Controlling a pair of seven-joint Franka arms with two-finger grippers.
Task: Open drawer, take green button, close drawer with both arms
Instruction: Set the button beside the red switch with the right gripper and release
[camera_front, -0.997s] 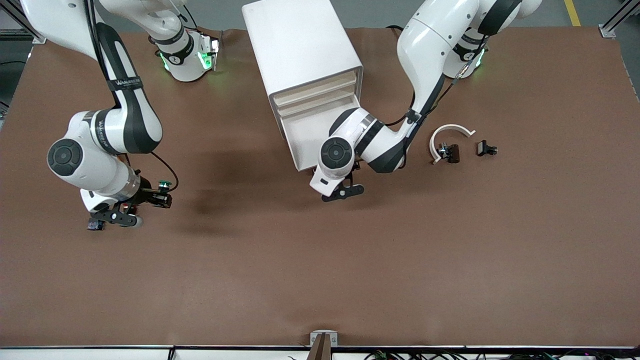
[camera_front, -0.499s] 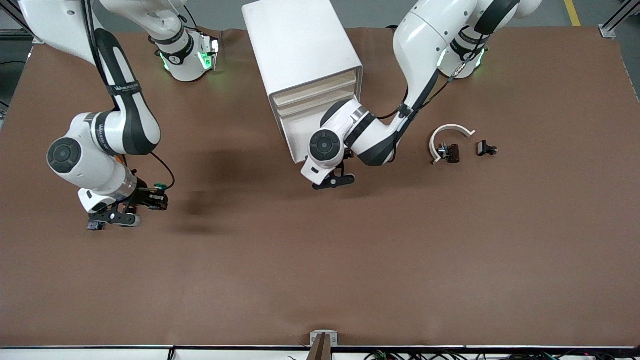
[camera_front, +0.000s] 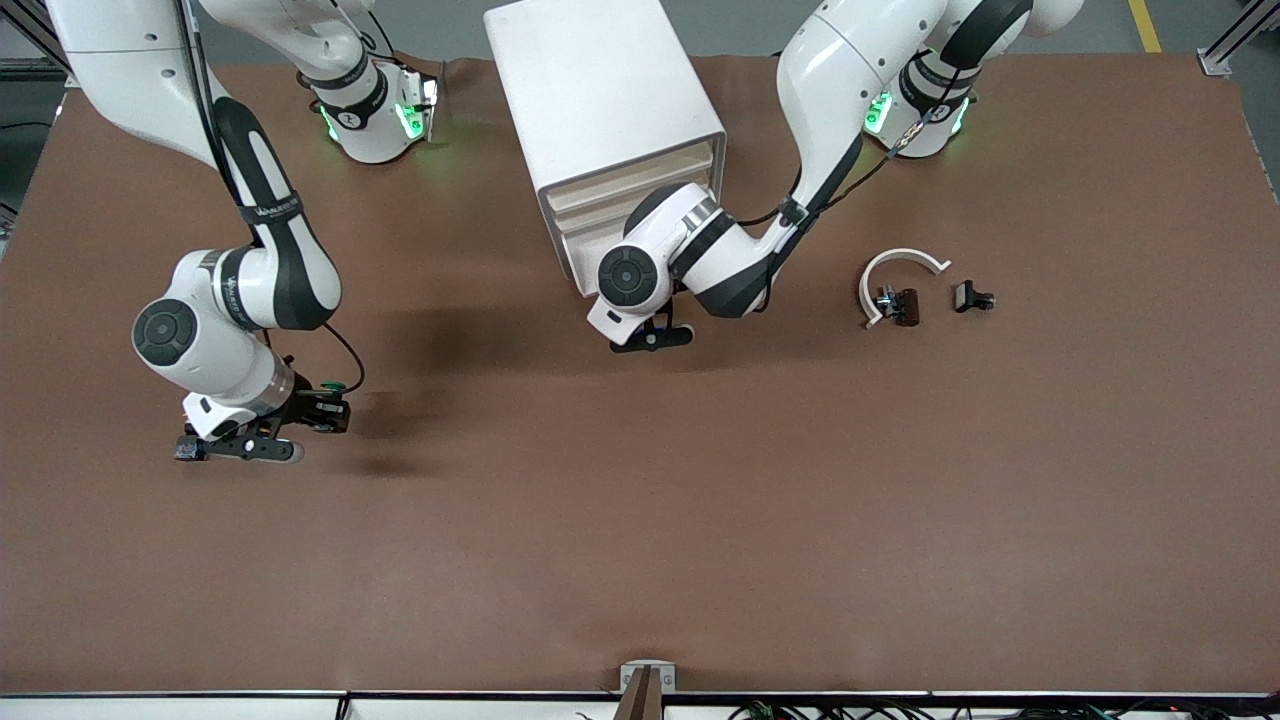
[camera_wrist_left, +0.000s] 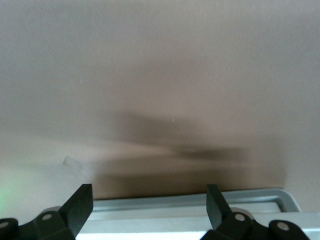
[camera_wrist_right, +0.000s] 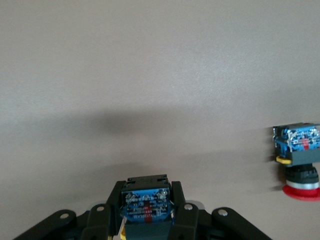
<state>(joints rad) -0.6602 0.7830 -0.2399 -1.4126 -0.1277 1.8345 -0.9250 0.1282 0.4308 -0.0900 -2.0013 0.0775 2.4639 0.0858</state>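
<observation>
The white cabinet (camera_front: 600, 90) stands at the table's back middle. Its lowest drawer (camera_front: 578, 262) sticks out only a little. The left arm's wrist covers the drawer's cream front, and my left gripper (camera_front: 648, 335) is low at that front, mostly hidden. In the left wrist view my left gripper (camera_wrist_left: 149, 200) is open and empty, with a pale grey edge (camera_wrist_left: 190, 205) between its fingers. My right gripper (camera_front: 318, 412) is just above the table toward the right arm's end. It is shut on the green-capped button (camera_front: 331, 392), gripping the blue-black body (camera_wrist_right: 146, 202).
A red-capped button (camera_wrist_right: 298, 165) lies on the table beside my right gripper and shows as a small dark thing in the front view (camera_front: 190, 452). A white curved piece (camera_front: 900, 262) and two small black parts (camera_front: 972, 297) lie toward the left arm's end.
The left arm has moved toward the cabinet and the drawer has slid almost fully in. The right arm has shifted a little toward the table's middle, with the button still in its gripper.
</observation>
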